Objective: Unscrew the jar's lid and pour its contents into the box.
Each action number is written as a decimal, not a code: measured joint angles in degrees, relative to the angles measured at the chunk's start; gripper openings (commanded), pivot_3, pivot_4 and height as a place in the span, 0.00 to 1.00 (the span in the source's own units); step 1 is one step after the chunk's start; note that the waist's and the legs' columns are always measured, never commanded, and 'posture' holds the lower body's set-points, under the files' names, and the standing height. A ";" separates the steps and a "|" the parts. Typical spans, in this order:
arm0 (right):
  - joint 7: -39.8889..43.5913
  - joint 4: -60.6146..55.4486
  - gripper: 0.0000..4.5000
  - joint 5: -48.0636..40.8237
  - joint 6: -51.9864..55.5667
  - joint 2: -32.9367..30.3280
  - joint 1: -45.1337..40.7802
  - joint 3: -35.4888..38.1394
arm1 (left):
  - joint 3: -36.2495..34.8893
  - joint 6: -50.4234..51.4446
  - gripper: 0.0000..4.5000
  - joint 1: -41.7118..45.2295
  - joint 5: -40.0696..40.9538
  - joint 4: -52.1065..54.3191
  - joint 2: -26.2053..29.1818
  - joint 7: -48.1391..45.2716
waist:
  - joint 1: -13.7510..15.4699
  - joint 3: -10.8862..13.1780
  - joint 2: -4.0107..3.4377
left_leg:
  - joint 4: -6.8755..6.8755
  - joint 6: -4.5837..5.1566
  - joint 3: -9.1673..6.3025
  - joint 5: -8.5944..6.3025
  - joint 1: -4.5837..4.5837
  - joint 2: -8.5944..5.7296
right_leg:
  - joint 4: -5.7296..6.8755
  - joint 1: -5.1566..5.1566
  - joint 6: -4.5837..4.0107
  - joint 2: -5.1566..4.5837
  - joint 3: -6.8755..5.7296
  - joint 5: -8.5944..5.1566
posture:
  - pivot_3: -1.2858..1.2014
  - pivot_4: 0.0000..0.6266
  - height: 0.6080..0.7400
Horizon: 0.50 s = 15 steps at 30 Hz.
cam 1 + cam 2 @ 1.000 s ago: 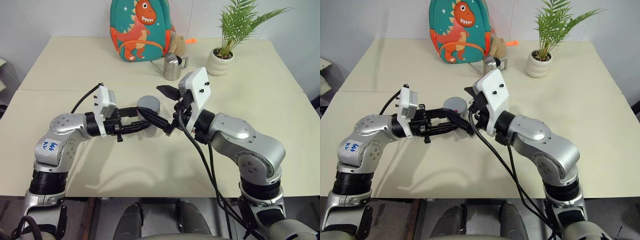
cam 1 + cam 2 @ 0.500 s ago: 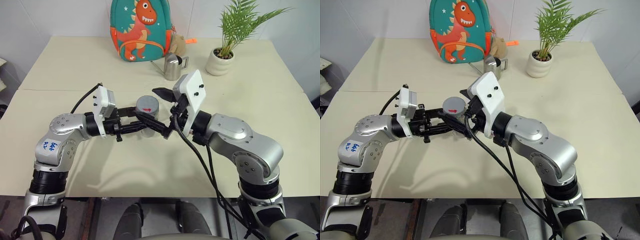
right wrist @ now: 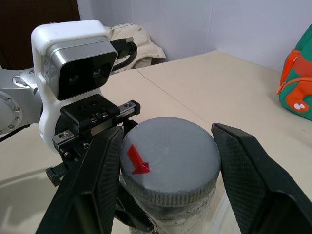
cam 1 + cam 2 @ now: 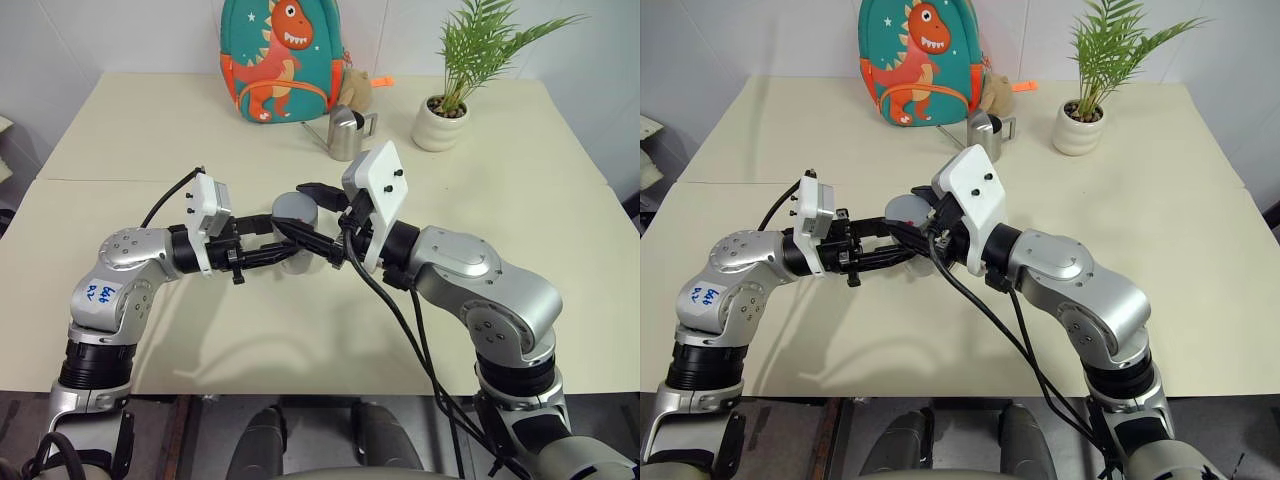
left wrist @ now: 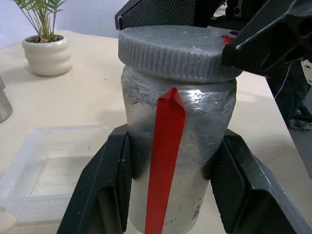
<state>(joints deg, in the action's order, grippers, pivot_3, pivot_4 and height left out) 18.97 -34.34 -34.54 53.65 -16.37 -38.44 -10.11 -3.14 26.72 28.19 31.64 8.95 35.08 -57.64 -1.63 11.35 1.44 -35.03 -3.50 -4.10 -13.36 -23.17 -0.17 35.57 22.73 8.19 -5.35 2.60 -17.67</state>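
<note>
Mid-frame over beige table [image 4: 150, 140]: left gripper [image 5: 170, 195] clamping jar [image 5: 195, 161], right gripper [image 3: 163, 175] clenched on lid [image 3: 170, 156]; unscrewing step, twist needed next.

Upright silvery-grey jar [image 5: 185, 161] with vertical red strip, held above the desk [image 4: 300, 330]. Ribbed grey lid [image 3: 168, 161] with red arrow mark, seated on jar mouth. Shallow clear square box [image 5: 53, 170] with rounded corners, flat on desk just beside jar.
</note>
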 measured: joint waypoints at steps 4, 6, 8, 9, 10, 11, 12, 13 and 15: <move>1.50 0.59 0.56 0.11 -0.66 -0.13 -0.21 0.21 | -0.22 -0.05 0.41 -0.05 0.04 0.12 0.00 -0.30 | 0.01 0.00 0.00 | 0.00 0.00 0.00 0.00 0.00 0.00 | 0.00 0.00 0.00 0.00 0.00 0.00 | 0.52 0.24 1.00; 3.70 0.89 0.56 -0.57 -1.04 -0.75 -0.52 0.84 | -0.39 -0.23 0.41 -0.05 0.33 0.21 0.04 -1.24 | 0.03 0.00 0.00 | 0.00 0.00 0.00 0.00 0.00 0.00 | -0.01 0.00 0.00 0.00 0.00 0.00 | 0.52 0.24 1.00; 6.43 1.17 0.56 -1.21 -1.37 -1.67 -0.94 1.58 | -0.45 -0.62 0.41 0.04 0.75 0.27 0.04 -2.16 | 0.03 0.00 0.00 | 0.00 0.00 0.00 0.00 0.00 0.00 | -0.01 0.00 0.00 0.00 -0.01 0.00 | 0.52 0.24 1.00; 8.04 1.39 0.56 -1.47 -1.90 -2.46 -1.18 1.69 | -0.45 -0.92 0.41 0.15 0.78 0.21 0.04 -2.75 | 0.04 0.00 0.00 | 0.01 0.00 0.00 0.00 -0.01 0.00 | -0.02 0.00 0.00 0.00 -0.01 0.00 | 0.52 0.24 1.00; 10.84 1.91 0.56 -2.34 -2.46 -4.01 -1.79 2.09 | -0.31 -1.45 0.41 0.40 0.99 -0.03 0.04 -4.05 | 0.04 0.00 0.00 | 0.00 0.00 0.01 0.00 -0.01 0.00 | -0.03 0.00 0.00 0.00 -0.01 0.00 | 0.52 0.24 1.00; 13.36 2.30 0.56 -3.10 -2.69 -5.29 -2.34 2.59 | -0.11 -1.86 0.41 0.67 1.21 -0.28 0.03 -5.21 | 0.04 0.00 0.00 | 0.00 0.00 0.01 0.00 -0.01 0.00 | -0.04 -0.01 0.00 0.00 -0.01 0.00 | 0.52 0.24 1.00; 16.32 2.75 0.56 -4.00 -3.26 -6.57 -2.99 3.11 | 0.14 -2.29 0.41 1.05 1.67 -0.44 0.03 -6.65 | 0.04 0.00 0.00 | 0.00 0.00 0.01 0.00 -0.01 0.00 | -0.04 -0.02 0.00 0.01 -0.01 0.00 | 0.52 0.24 1.00; 18.50 3.02 0.56 -4.61 -3.72 -7.42 -3.36 3.61 | 0.32 -2.44 0.41 1.59 2.01 -0.51 0.03 -7.76 | 0.04 0.00 0.00 | 0.01 0.00 0.01 0.00 -0.01 0.00 | -0.05 -0.02 0.00 0.01 -0.02 0.00 | 0.52 0.24 1.00; 22.17 3.75 0.56 -5.19 -5.09 -8.35 -3.81 4.29 | 0.57 -2.45 0.41 2.94 2.49 -1.04 0.03 -10.16 | 0.05 0.00 0.00 | 0.01 0.01 0.01 0.00 -0.01 0.00 | -0.04 -0.02 0.01 0.02 -0.03 0.00 | 0.52 0.24 1.00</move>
<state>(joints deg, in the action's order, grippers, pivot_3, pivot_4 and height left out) 41.14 -30.59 -39.73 48.57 -24.72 -42.25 -5.82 -2.56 24.27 31.13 34.14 7.91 35.12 -67.80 -1.58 11.35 1.45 -35.02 -3.50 -4.09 -13.36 -23.19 -0.17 35.53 22.71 8.20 -5.33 2.58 -17.68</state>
